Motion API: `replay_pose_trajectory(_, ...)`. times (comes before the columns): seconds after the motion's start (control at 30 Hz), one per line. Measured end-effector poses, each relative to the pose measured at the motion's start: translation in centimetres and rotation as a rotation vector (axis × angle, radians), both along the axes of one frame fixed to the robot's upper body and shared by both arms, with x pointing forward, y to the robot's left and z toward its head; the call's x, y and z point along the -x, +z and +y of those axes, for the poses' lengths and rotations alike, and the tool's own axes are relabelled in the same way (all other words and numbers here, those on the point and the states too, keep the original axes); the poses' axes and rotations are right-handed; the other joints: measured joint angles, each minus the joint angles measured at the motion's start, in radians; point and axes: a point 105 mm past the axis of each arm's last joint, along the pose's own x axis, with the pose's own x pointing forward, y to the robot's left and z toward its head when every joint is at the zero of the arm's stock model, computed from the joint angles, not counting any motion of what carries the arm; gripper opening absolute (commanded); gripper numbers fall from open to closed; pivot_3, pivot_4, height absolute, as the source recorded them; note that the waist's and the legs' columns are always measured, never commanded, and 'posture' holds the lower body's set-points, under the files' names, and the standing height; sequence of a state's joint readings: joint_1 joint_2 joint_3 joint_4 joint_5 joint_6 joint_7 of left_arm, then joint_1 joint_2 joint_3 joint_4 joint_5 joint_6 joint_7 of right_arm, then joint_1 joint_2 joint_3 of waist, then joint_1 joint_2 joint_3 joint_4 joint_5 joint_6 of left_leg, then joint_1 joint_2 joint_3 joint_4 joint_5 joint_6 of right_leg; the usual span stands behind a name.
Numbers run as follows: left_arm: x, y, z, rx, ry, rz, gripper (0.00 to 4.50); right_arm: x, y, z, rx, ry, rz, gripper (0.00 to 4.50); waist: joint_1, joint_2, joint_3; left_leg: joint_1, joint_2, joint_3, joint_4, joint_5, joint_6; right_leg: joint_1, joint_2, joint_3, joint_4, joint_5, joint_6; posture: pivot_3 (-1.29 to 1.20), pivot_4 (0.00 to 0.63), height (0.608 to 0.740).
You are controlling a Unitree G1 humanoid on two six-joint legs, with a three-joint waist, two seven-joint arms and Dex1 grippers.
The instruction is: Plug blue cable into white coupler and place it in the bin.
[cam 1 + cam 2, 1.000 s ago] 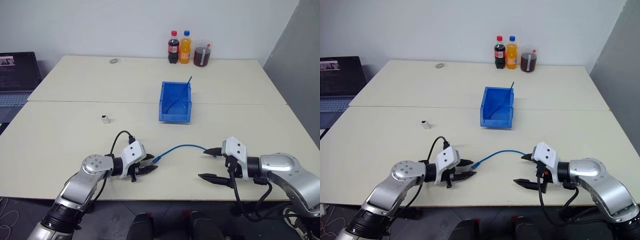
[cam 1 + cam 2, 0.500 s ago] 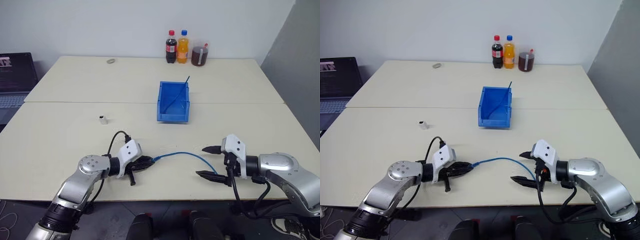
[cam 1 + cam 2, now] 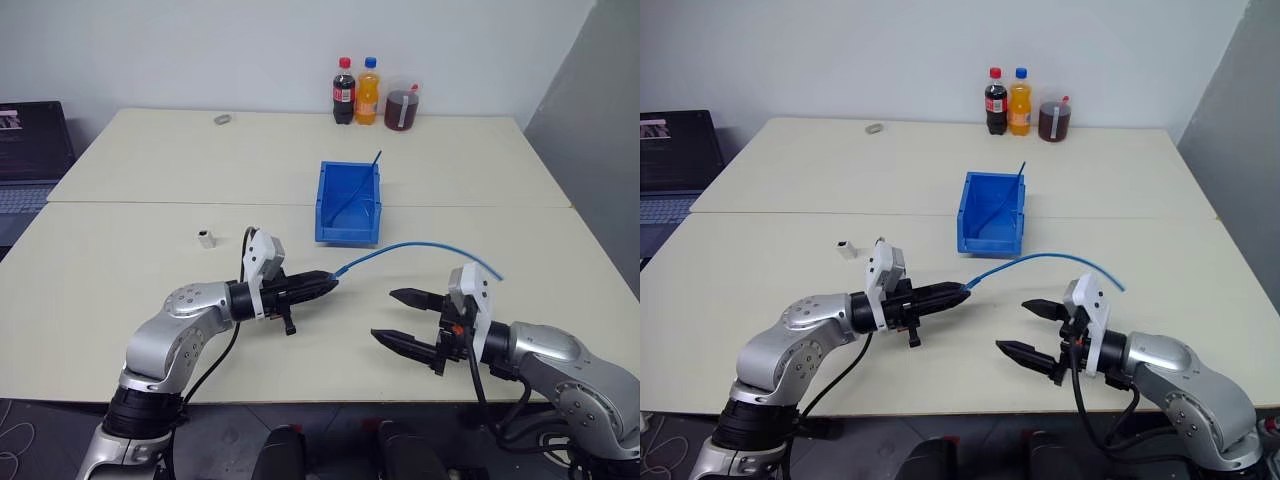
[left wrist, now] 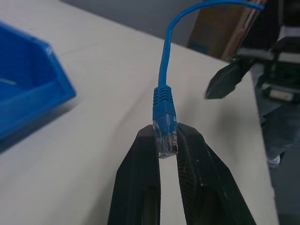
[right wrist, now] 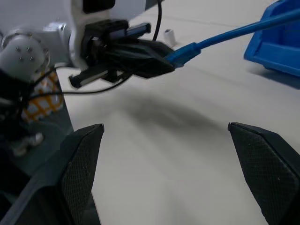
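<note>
Left gripper [image 3: 322, 282] has the blue cable [image 3: 420, 246] pinched by its plug, right gripper [image 3: 403, 319] gaping empty, so next it probably needs to close on the cable.

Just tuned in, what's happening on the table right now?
The left gripper is shut on the blue cable at its clear plug, holding it up off the table so it arcs toward the right gripper, which hangs wide open and empty. The white coupler sits untouched on the table, not yet plugged in. The bin holds another, darker cable.
</note>
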State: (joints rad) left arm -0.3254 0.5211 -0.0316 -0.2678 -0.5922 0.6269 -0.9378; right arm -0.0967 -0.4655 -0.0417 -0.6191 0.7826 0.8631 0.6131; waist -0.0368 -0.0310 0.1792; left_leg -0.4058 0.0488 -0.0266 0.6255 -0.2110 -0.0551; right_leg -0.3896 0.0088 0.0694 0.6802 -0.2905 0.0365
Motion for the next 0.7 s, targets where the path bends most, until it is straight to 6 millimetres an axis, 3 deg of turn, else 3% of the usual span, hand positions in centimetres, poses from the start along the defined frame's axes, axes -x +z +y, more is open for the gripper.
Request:
replay_pose_trajectory(0.2,0.1,0.5,-0.4,0.022,-0.009,0.008,0.20,-2.0,0.8,0.8,-0.102,-0.052,0.054,4.50,0.002,0.000,0.000,-0.001,0.000,0.000,0.000,0.000,0.000,0.000,0.000,0.000,0.000,0.000,0.000,0.00,0.150,0.740)
replay_pose_trajectory(0.5,0.0,0.6,-0.5,0.026,0.000,0.003,0.20,-3.1,2.4,2.8,-0.191,-0.017,0.085,4.50,0.003,0.000,0.000,-0.001,0.000,0.000,0.000,0.000,0.000,0.000,0.000,0.000,0.000,0.000,0.000,0.00,0.150,0.740)
replay_pose_trajectory(0.7,0.0,0.6,-0.5,0.026,-0.001,0.001,0.20,-3.4,2.1,3.7,-0.200,0.007,0.115,4.50,0.003,0.000,0.000,-0.001,0.000,0.000,0.000,0.000,0.000,-0.001,0.000,0.000,0.000,0.000,-0.001,0.00,0.150,0.740)
